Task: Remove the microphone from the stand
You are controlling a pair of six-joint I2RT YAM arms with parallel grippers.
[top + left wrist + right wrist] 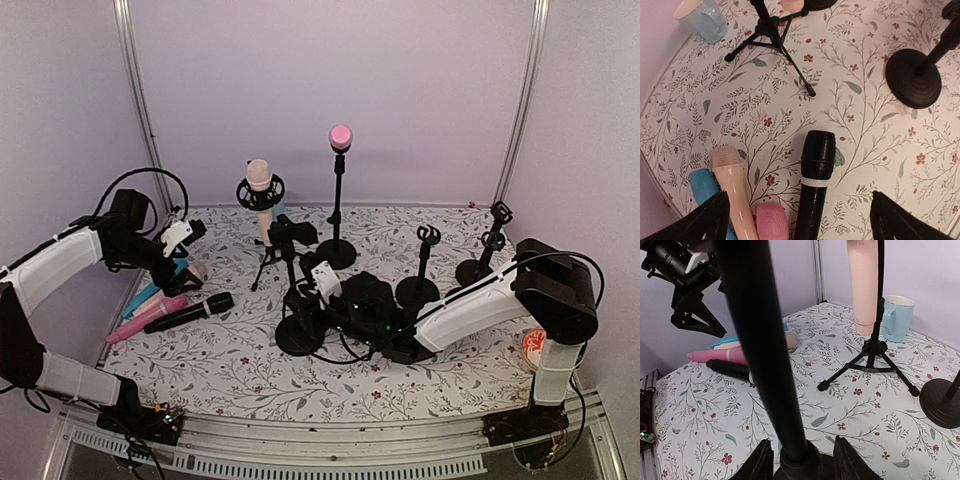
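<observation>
A peach microphone [259, 182] sits in the cradle of a black tripod stand [266, 255]; it also shows in the right wrist view [863, 285]. A pink-headed microphone [341, 137] stands on a round-base stand [337, 252]. My right gripper [305, 300] [802, 460] is open, its fingers [760, 462] straddling the pole of a black stand [760, 340] well above its base, not touching. My left gripper [188, 235] [800, 220] is open wide and empty above a black microphone [815, 185] lying on the table.
Peach [732, 190], pink [772, 220] and blue [705, 192] microphones lie beside the black one at the left edge. A blue mug [702, 17] stands behind the tripod. Empty clip stands [428, 265] [490, 250] stand at the right. Walls close the back and sides.
</observation>
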